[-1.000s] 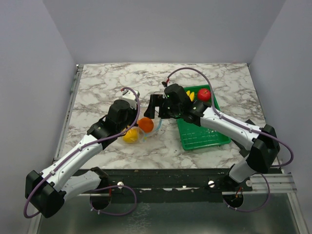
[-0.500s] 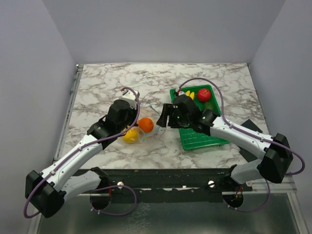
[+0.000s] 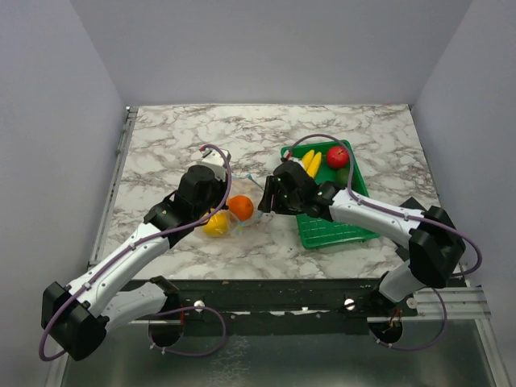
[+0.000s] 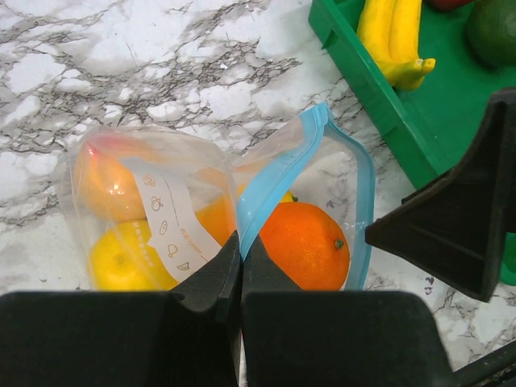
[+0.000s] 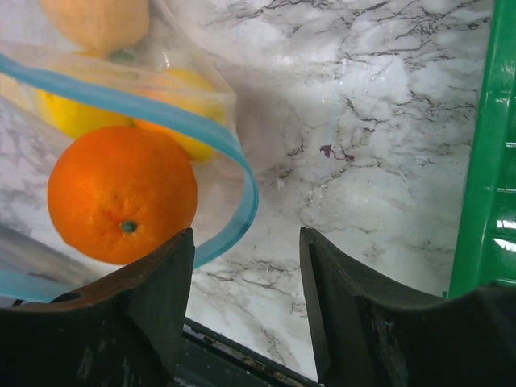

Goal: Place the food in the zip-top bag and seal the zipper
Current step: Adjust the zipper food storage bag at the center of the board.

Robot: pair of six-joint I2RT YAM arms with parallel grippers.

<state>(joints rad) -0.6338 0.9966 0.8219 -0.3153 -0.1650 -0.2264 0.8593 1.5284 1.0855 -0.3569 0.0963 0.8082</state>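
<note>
The clear zip-top bag [image 4: 161,201] lies on the marble table left of centre, its light blue zipper [image 4: 278,173] open. Inside are an orange [image 4: 302,242], a yellow lemon [image 4: 121,260] and a further orange-red fruit [image 4: 105,181]. My left gripper [image 4: 239,246] is shut on the near lip of the zipper strip. My right gripper [image 5: 246,270] is open and empty, low beside the bag's mouth, next to the orange [image 5: 121,193] and zipper [image 5: 242,181]. A banana bunch [image 3: 312,162] and red fruit [image 3: 338,156] lie in the green tray [image 3: 334,226].
The green tray stands right of the bag, its edge close to my right gripper [image 5: 484,161]. A dark green fruit [image 4: 493,28] sits in it beside the bananas [image 4: 391,36]. My right finger [image 4: 451,230] shows just right of the bag's mouth.
My right gripper has moved nearer and lower, from above the bag's far side to beside its mouth. The left arm and the bag have not moved.
</note>
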